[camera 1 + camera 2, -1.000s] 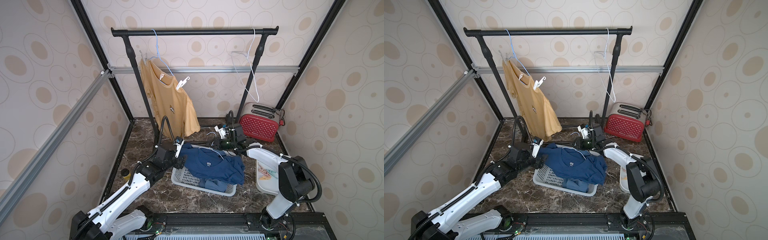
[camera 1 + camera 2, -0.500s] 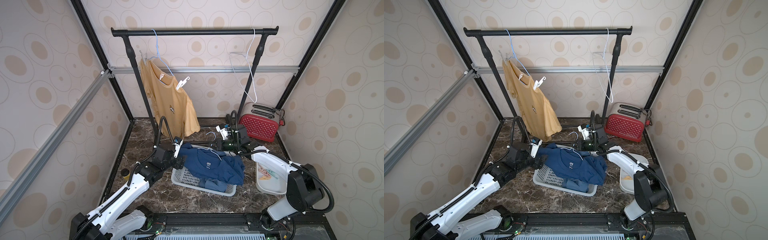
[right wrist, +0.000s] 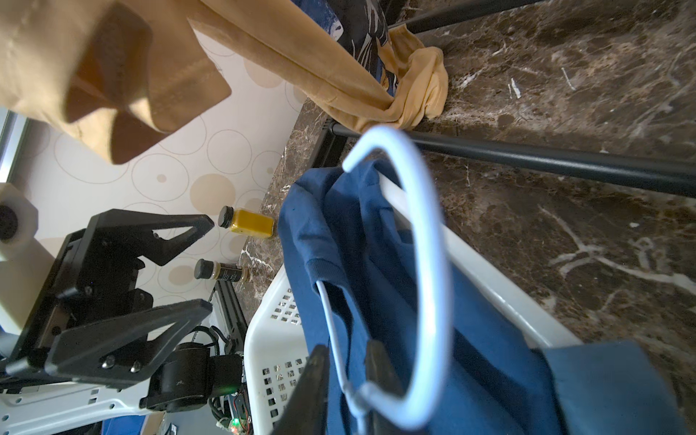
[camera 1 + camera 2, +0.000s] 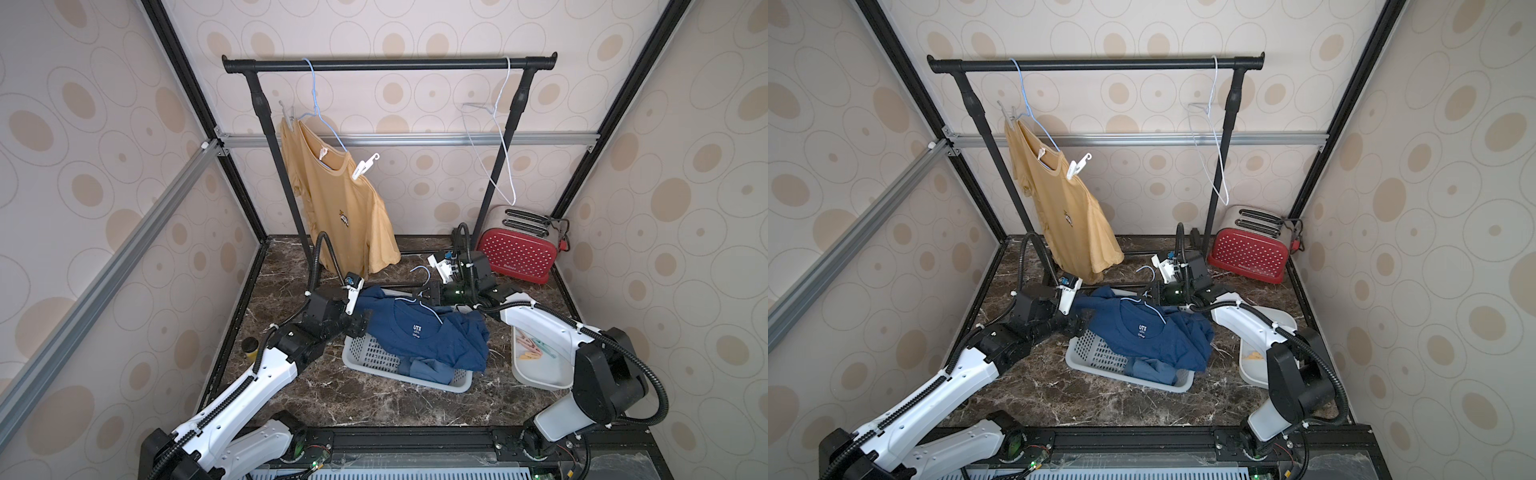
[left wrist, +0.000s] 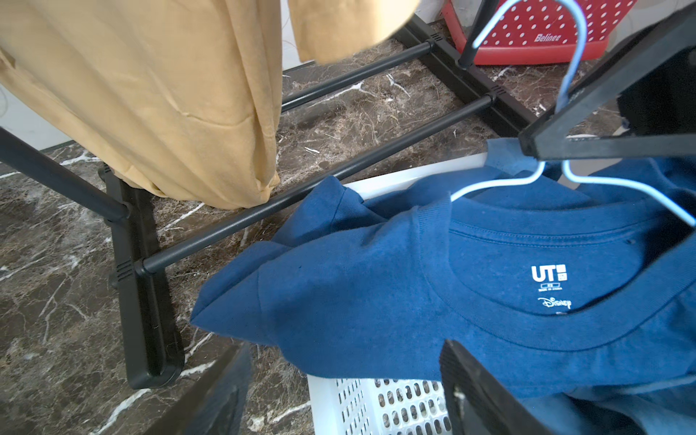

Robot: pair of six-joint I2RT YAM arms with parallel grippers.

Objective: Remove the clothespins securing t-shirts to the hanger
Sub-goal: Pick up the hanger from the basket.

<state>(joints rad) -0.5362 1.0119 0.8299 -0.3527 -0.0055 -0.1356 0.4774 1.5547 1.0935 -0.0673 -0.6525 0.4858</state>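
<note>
Left gripper (image 3: 209,263): jaws wide apart, empty, just beside the dark blue t-shirt (image 4: 419,336).
Right gripper (image 4: 431,291): pinched on the pale blue hanger (image 4: 422,274) at that shirt's collar.
T-shirts: three. Two lie in the white basket (image 4: 374,357), the dark blue one over a lighter blue t-shirt (image 4: 424,370); the mustard t-shirt (image 4: 340,208) hangs on the rack (image 4: 386,64) behind.
Clothespins: a heap (image 4: 532,347) in the white tray (image 4: 540,374), too tangled to count; two pin the mustard shirt, a white peg (image 4: 365,166) and a grey peg (image 4: 288,114).
Far: a bare white hanger (image 4: 498,145); a red toaster (image 4: 517,253).

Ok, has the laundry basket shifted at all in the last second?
No. In both top views the basket keeps the same position relative to the red toaster and the white tray, with the blue t-shirt still draped over it.
</note>
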